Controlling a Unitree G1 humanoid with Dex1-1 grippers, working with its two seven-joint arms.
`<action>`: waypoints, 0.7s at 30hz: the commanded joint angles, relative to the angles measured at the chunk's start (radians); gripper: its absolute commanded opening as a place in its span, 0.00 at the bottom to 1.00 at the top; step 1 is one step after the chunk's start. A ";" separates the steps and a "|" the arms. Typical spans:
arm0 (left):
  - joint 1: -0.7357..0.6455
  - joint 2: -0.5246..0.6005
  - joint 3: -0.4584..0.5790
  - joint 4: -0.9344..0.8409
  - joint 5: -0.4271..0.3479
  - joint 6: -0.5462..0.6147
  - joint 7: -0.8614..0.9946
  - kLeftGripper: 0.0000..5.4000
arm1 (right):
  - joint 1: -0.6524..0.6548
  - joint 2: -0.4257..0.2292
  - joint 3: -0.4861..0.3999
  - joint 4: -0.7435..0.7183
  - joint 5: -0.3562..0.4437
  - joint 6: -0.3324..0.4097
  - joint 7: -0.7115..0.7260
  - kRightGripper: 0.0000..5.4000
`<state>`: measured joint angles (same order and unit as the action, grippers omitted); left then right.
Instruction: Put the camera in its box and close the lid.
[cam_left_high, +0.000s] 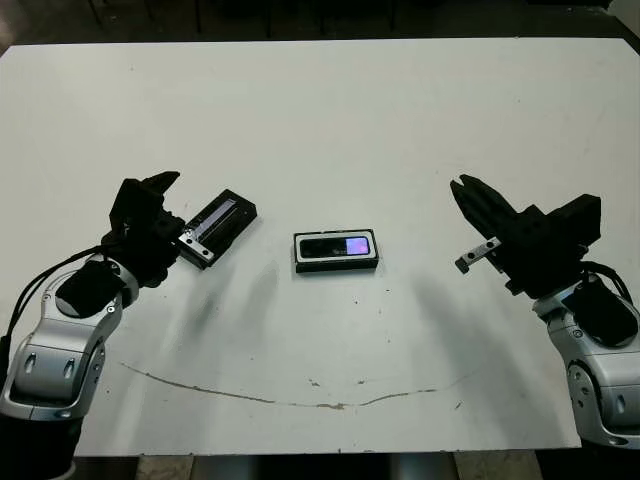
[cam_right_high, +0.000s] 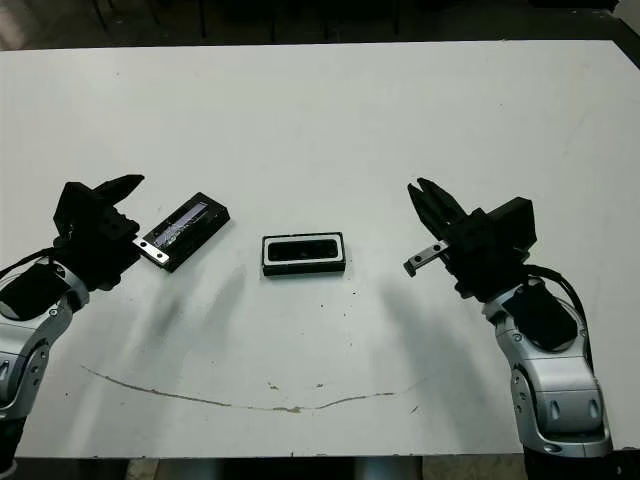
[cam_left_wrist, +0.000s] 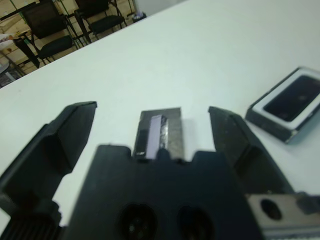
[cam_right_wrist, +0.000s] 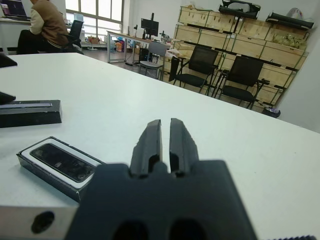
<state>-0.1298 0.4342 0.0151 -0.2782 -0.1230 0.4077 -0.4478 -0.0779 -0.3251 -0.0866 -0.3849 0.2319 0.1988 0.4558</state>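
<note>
Left eye view: the camera (cam_left_high: 337, 246) already lies in the box (cam_left_high: 336, 265) at frame centre on the tabletop (cam_left_high: 330, 120). The lid (cam_left_high: 217, 227), centre left, sits between the left tool's (cam_left_high: 172, 202) apart fingers, ungripped. Next: clamp it and carry it onto the box. The right tool (cam_left_high: 464, 190) is together, empty.

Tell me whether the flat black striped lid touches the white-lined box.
Apart. The left eye view shows bare white table between the flat black striped lid and the white-lined box holding the camera.
</note>
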 joint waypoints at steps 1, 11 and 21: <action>0.013 0.029 -0.025 0.043 0.030 0.019 -0.012 1.00 | 0.018 -0.009 0.004 0.000 -0.003 0.011 -0.009 0.00; -0.004 0.056 -0.066 0.134 0.074 -0.009 -0.050 1.00 | 0.024 -0.008 0.009 -0.018 0.002 0.028 -0.027 0.00; -0.020 0.022 -0.075 0.234 0.057 0.013 -0.068 1.00 | 0.030 -0.010 0.009 -0.039 0.004 0.047 -0.041 0.00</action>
<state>-0.1689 0.4626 -0.0460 -0.0807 -0.0743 0.3964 -0.5157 -0.0727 -0.3250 -0.0795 -0.4170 0.2328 0.2189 0.4215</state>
